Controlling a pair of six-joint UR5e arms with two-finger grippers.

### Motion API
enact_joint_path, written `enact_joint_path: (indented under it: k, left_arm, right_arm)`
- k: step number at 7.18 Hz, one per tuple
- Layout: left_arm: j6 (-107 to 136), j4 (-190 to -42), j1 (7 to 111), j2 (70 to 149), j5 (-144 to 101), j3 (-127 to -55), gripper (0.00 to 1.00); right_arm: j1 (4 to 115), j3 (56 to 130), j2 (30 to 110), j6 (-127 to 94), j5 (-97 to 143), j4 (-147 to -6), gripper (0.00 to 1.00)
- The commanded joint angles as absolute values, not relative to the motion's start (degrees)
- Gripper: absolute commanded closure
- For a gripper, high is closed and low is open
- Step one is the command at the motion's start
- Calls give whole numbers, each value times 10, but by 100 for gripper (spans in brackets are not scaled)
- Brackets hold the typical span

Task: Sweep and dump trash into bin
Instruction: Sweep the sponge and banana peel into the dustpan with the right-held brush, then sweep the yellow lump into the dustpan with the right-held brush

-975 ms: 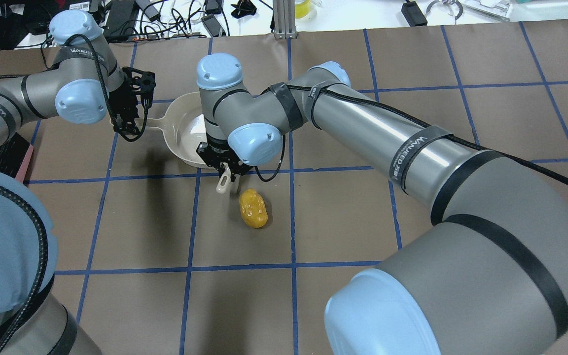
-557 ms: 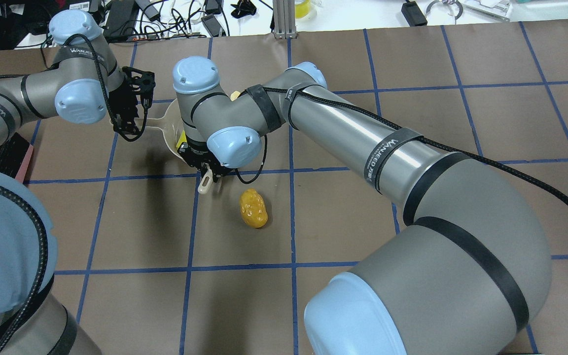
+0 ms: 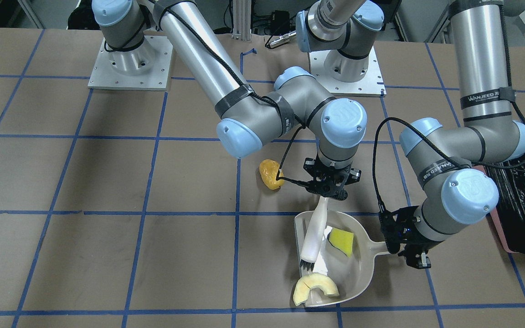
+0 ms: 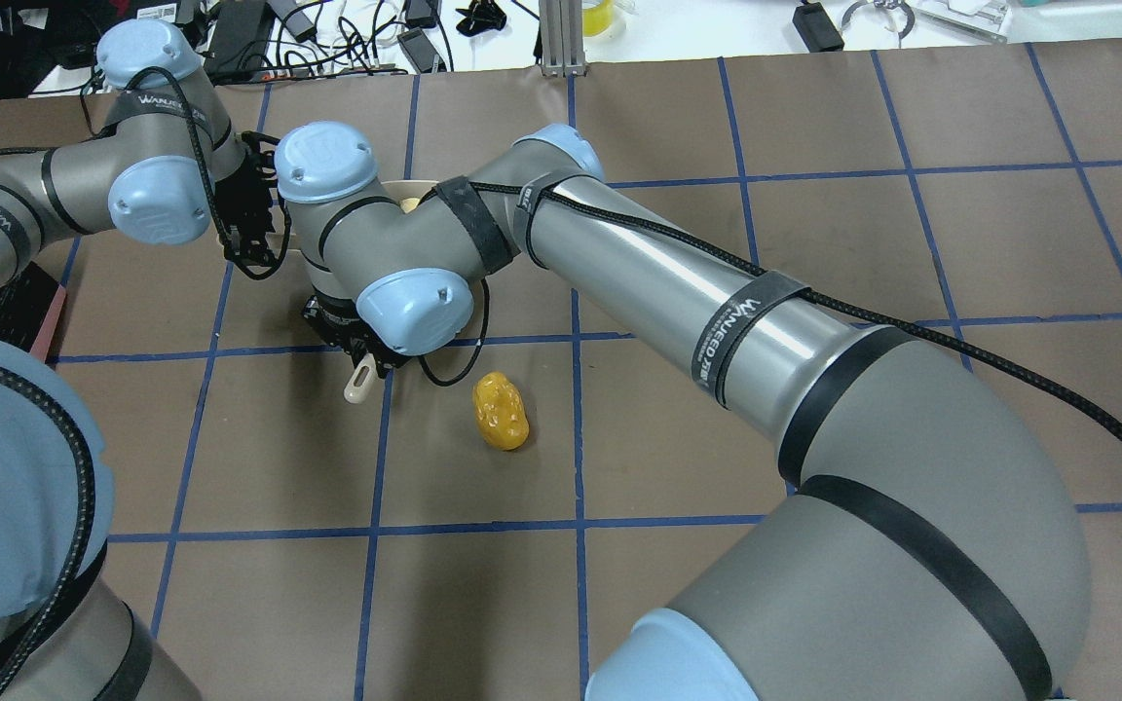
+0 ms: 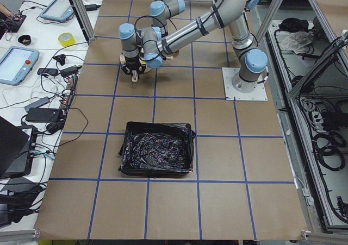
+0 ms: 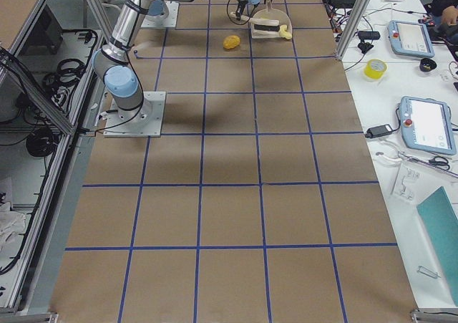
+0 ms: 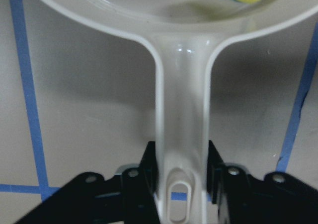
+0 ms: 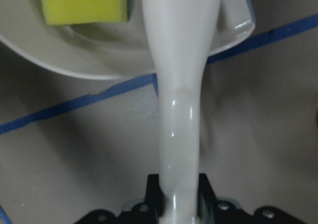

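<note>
**Desk:** What are the hands doing?

**Me:** From my seat, the right gripper [image 3: 327,193] is clamped on the handle of the beige brush [image 3: 313,230]. The brush slants down into the dustpan [image 3: 362,273], bristles low, just beside the cream rind slice [image 3: 316,287]. The left gripper [image 3: 397,246] has its fingers pinched on either side of the dustpan's handle (its wrist view shows that plainly).

**Desk:** And the trash?

**Me:** The yellow wedge [image 3: 341,241] lies inside the pan, beside the brush head on the handle side. The rind slice sits at the pan's open edge; I cannot tell whether it is fully on the pan or partly on the table. The golden-brown lump [image 4: 502,411] lies on the brown table [image 4: 814,243], apart from the pan, on the robot's side of it.

**Desk:** The bin?

**Me:** The bin [image 5: 157,155], with its black bag, stands on the table toward the robot's left end, well apart from the pan.
</note>
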State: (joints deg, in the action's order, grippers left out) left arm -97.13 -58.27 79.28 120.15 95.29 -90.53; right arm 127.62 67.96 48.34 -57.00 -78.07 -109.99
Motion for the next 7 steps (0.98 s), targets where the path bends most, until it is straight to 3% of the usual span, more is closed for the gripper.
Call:
enact_joint_path:
  k: [1,3,7]
  left_arm:
    - [-971,-583,793,1200,951,-905,92]
    - [-985,-585,793,1185,953,-909,94]
    - [-1043,-584,772,1110,958,-1017,94]
  right_arm:
    - [1281,684,513,-564,-784,-1041,100]
    - [1250,686,536,-494,-823,-970,100]
    - [1174,693,615,-405,-825,-805,100]
